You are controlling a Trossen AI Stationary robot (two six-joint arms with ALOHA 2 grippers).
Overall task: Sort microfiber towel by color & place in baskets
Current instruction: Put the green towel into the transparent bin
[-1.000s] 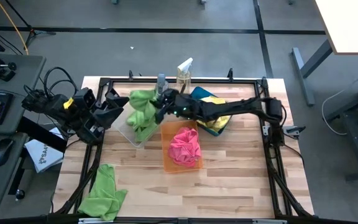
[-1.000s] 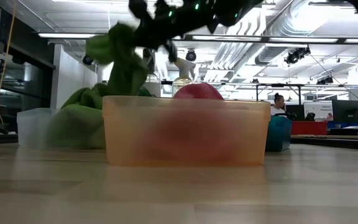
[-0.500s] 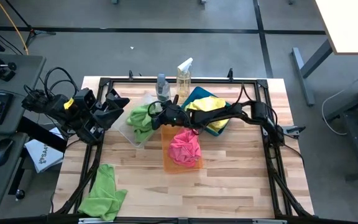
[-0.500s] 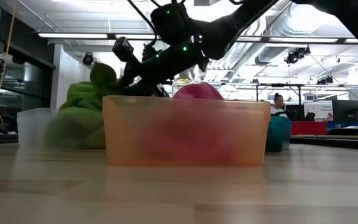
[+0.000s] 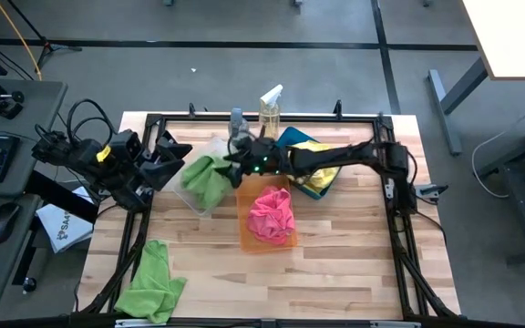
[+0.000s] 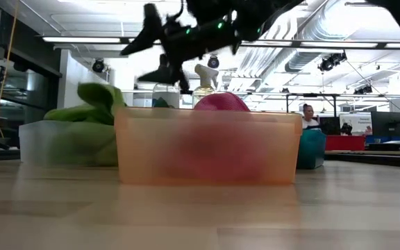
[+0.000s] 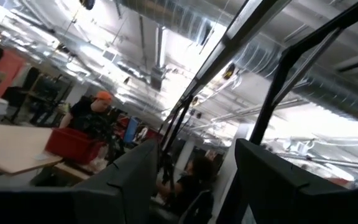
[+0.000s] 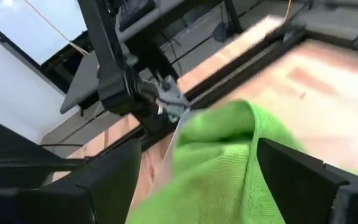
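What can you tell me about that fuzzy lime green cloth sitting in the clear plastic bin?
The fuzzy lime green cloth is a soft, crumpled microfiber towel, heaped loosely in the clear plastic bin at the table's back left. One fold rises above the bin's rim in the low view. The right gripper hangs open just above it, touching nothing. The translucent orange bin stands beside it.

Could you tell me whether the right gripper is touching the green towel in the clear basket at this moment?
Apart. In the low view the right gripper hangs open above the green towel, with bright ceiling showing between them; the right wrist view shows the towel lying below its spread fingers.
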